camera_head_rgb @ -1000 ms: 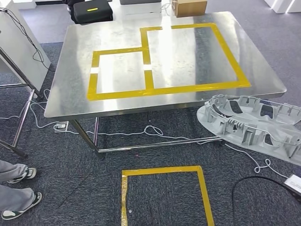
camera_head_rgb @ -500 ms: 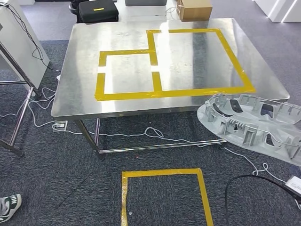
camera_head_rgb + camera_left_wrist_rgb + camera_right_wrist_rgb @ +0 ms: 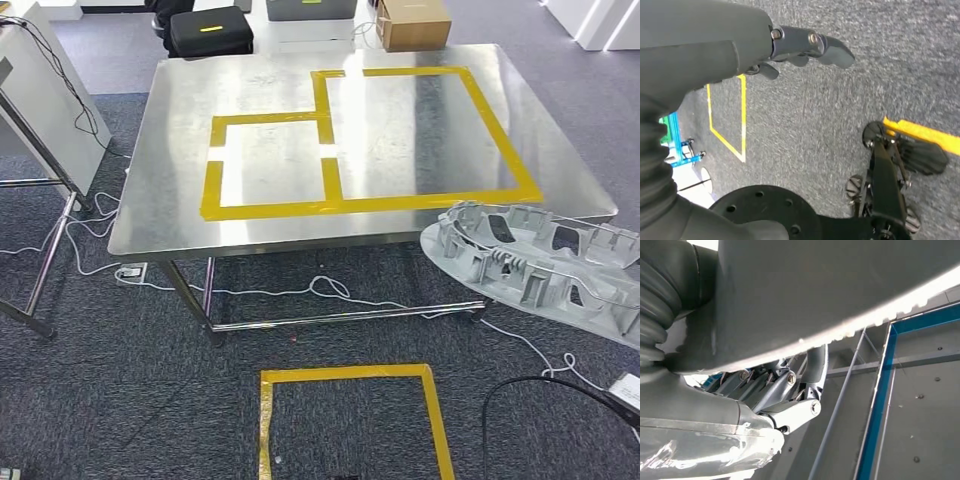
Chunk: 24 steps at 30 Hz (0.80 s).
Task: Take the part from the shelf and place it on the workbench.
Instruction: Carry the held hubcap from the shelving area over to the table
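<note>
The part [image 3: 543, 260] is a large pale grey casting with ribs and cut-outs, held up at the right of the head view, beside the workbench's near right corner. In the right wrist view its smooth grey underside [image 3: 828, 285] lies over my right hand [image 3: 791, 400], whose fingers curl up against it and hold it. The steel workbench [image 3: 173, 200] stands ahead, marked with yellow tape rectangles [image 3: 430, 130]. My left hand [image 3: 806, 47] hangs over the carpet with its fingers stretched out, holding nothing.
A yellow tape square [image 3: 355, 375] marks the carpet in front of the bench. White cables [image 3: 324, 290] trail under it and a black cable [image 3: 528, 385] loops at the right. A panel on a metal stand [image 3: 45, 110] is at the left. A blue-framed shelf [image 3: 881, 390] lies behind the right hand.
The whole picture has shifted a little as the camera moved toward the bench. A person's shoes at the lower left have left the picture. The part stays at the right.
</note>
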Each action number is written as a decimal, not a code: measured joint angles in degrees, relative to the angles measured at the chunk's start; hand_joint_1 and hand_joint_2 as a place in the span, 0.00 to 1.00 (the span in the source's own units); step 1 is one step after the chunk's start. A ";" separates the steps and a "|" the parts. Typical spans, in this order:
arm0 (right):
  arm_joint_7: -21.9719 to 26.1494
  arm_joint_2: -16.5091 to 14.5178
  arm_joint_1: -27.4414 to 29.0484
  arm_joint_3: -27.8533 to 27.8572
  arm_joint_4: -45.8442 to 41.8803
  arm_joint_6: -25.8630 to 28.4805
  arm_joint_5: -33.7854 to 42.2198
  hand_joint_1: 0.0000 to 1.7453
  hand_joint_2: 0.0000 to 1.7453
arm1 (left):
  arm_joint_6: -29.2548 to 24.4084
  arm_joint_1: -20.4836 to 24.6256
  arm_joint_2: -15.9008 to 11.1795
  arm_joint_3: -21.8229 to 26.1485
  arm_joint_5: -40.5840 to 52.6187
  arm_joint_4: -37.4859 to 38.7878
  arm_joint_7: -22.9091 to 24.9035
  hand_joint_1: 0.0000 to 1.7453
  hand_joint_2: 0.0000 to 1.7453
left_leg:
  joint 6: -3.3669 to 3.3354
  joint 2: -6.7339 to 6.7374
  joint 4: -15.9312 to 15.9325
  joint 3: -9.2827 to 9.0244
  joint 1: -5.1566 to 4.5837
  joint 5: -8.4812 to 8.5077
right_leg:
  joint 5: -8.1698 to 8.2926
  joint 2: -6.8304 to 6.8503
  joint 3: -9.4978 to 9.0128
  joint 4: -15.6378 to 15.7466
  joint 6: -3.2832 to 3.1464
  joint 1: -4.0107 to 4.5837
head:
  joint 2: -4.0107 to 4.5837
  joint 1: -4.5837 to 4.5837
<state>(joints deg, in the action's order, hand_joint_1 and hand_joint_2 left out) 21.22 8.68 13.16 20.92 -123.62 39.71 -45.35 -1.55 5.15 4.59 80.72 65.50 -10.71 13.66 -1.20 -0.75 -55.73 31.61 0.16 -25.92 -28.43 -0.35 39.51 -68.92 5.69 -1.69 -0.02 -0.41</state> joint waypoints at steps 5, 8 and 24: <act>-0.03 0.07 -0.08 0.02 0.18 0.02 0.19 1.00 1.00 | -0.03 0.05 -0.40 0.00 0.01 -0.07 0.00 0.00 1.00 | 2.20 -0.27 -0.88 -0.91 0.14 -1.25 | 2.98 -0.78 -5.49 9.87 -1.03 -0.25 | -0.01 -0.04; -0.03 0.08 -0.02 0.02 0.19 0.02 0.15 1.00 1.00 | -0.04 0.09 -0.31 0.00 0.01 -0.07 0.00 0.00 1.00 | 2.80 -0.10 -2.15 -0.31 0.32 -2.38 | 2.49 -0.77 -5.51 9.61 -2.59 -0.13 | -0.01 0.20; 0.20 0.14 -0.03 0.02 0.32 0.02 0.25 1.00 1.00 | -0.09 0.05 -0.26 0.00 0.00 -0.07 0.00 0.00 1.00 | 0.02 0.16 -0.81 2.84 -0.76 1.57 | -2.26 -0.50 -7.16 7.41 -1.97 1.05 | -0.01 0.20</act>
<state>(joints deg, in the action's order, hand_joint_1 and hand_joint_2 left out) 21.42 8.82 13.13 20.94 -123.30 39.74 -45.11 -1.64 5.20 4.33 80.72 65.50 -10.78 13.66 -1.19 -0.59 -56.54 34.45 -0.60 -24.35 -30.70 -0.84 32.36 -61.51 3.72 -0.63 -0.02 -0.21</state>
